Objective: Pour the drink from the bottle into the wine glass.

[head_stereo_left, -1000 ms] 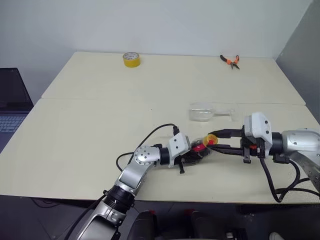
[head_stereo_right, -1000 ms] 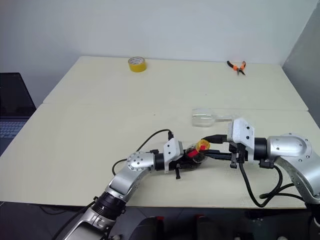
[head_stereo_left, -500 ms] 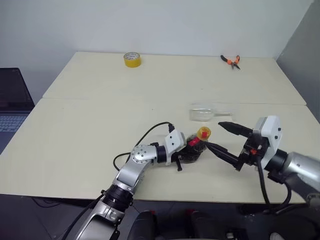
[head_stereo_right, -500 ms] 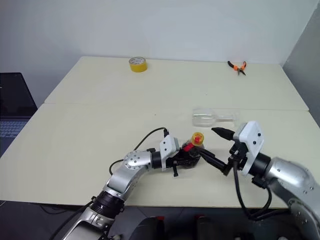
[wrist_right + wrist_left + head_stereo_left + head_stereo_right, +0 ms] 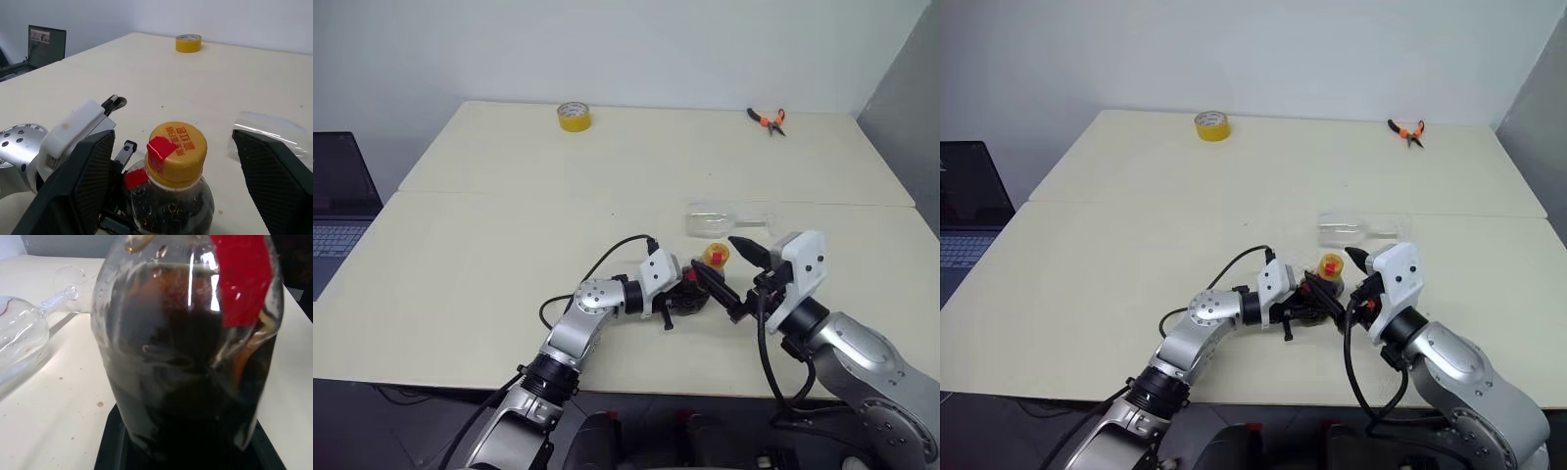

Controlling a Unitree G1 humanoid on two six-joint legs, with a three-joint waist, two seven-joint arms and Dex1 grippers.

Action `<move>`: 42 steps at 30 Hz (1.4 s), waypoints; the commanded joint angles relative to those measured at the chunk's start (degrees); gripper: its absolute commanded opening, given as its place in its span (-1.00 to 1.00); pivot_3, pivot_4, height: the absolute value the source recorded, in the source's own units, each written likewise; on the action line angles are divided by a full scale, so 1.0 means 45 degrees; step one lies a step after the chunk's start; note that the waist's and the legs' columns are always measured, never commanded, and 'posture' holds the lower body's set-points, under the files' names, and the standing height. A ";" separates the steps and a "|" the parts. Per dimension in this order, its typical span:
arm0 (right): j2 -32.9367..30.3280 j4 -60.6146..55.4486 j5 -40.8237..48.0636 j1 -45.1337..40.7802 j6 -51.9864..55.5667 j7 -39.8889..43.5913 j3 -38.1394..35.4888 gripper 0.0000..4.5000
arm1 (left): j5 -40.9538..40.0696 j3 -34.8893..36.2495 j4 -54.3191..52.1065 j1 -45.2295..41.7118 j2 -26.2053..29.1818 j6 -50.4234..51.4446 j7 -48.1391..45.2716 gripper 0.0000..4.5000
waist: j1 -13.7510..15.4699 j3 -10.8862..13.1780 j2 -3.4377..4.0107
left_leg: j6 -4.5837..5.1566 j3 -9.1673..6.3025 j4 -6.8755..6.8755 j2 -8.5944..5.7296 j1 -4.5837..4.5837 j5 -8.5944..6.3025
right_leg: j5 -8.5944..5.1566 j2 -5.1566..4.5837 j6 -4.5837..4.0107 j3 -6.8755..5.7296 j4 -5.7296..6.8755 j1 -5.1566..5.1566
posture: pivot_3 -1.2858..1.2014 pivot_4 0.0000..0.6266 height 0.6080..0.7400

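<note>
one bottle (image 5: 173,188), one wine glass (image 5: 720,221), one tape roll (image 5: 572,116), one pliers (image 5: 766,119)

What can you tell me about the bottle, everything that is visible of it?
The bottle is small, squat and rounded, of clear plastic, filled with dark, almost black drink with bubbles under the neck. It has a red neck label and a yellow-orange screw cap, which is on. It stands upright on the table, held at its body by the shut left gripper. The open right gripper has one finger on each side of the cap, apart from it. The wine glass lies on its side just behind.
</note>
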 commanded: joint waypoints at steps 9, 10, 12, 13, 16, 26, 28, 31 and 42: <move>-0.0014 0.0014 -0.0391 -0.0232 -0.0270 0.0419 -0.0105 -0.07 | -0.0037 0.0125 -0.0328 -0.0139 -0.0042 -0.0263 0.0073 -0.62 | -0.0002 0.0000 0.0000 | 0.0001 0.0000 0.0000 0.0001 0.0000 -0.0001 | 0.0000 0.0000 0.0000 0.0000 0.0000 0.0000 | 0.03 -0.52 1.00; -0.0008 0.0031 -0.0410 -0.0257 -0.0245 0.0432 -0.0133 -0.22 | -0.0036 0.0130 -0.0327 -0.0140 -0.0040 -0.0266 0.0080 -0.62 | -0.0002 0.0000 0.0000 | 0.0001 0.0000 0.0000 0.0001 0.0000 -0.0001 | 0.0000 0.0000 0.0000 0.0001 0.0000 -0.0001 | 0.03 -0.52 1.00; -0.0140 0.0043 -0.0518 -0.0289 -0.0192 0.0546 -0.0145 -0.46 | -0.0033 0.0133 -0.0347 -0.0126 -0.0035 -0.0272 0.0097 -0.62 | -0.0002 0.0000 0.0000 | 0.0001 0.0000 0.0000 0.0001 0.0000 -0.0001 | 0.0000 0.0000 0.0000 0.0000 0.0000 -0.0001 | 0.03 -0.52 1.00; -0.0200 0.0046 -0.0553 -0.0302 -0.0172 0.0599 -0.0163 -0.45 | -0.0031 0.0132 -0.0365 -0.0115 -0.0031 -0.0272 0.0105 -0.62 | -0.0003 0.0000 0.0000 | 0.0001 0.0000 0.0000 0.0001 0.0000 -0.0001 | 0.0000 0.0000 0.0000 0.0001 0.0000 -0.0001 | 0.03 -0.52 1.00; -0.0384 0.0113 -0.0587 -0.0341 -0.0183 0.0815 -0.0203 -0.45 | -0.0033 0.0134 -0.0386 -0.0106 -0.0007 -0.0285 0.0095 -0.63 | -0.0003 0.0000 0.0000 | 0.0001 -0.0001 -0.0001 0.0001 0.0000 -0.0001 | 0.0000 0.0000 0.0000 0.0001 0.0000 0.0000 | 0.03 -0.52 1.00; -0.4644 0.5522 -0.0416 -0.2424 -0.2405 0.8487 -0.0692 -0.45 | -0.0256 0.0062 -0.1031 0.0053 0.0179 -0.0046 -0.0221 -0.65 | -0.0009 0.0004 -0.0001 | 0.0007 0.0005 0.0002 -0.0010 0.0010 -0.0001 | 0.0001 0.0036 -0.0001 0.0000 -0.0006 0.0008 | 0.03 -0.52 1.00; -0.5133 0.6712 -0.0632 -0.3024 -0.2708 0.9551 -0.0421 -0.45 | -0.0253 0.0042 -0.1143 0.0106 0.0189 0.0017 -0.0198 -0.65 | -0.0002 0.0004 -0.0001 | 0.0007 0.0002 -0.0002 -0.0003 0.0008 -0.0001 | 0.0001 0.0054 -0.0003 0.0001 -0.0009 0.0009 | 0.03 -0.52 1.00; -0.5440 0.7825 -0.1049 -0.3702 -0.3176 1.0532 -0.0002 -0.45 | -0.0287 0.0018 -0.1306 0.0191 0.0241 0.0111 -0.0197 -0.65 | 0.0005 0.0004 -0.0002 | 0.0007 -0.0001 -0.0003 0.0012 0.0004 -0.0001 | 0.0001 0.0030 -0.0007 -0.0001 -0.0013 0.0007 | 0.03 -0.52 1.00; -0.4391 0.3939 0.0792 -0.1465 -0.1851 0.7954 -0.2104 0.42 | -0.0302 0.0031 -0.0954 -0.0082 0.0132 0.0046 -0.0221 -0.66 | 0.0042 0.0006 -0.0006 | 0.0005 -0.0006 0.0002 0.0006 -0.0005 0.0000 | 0.0001 -0.0008 -0.0007 -0.0008 -0.0006 0.0007 | 0.03 -0.52 1.00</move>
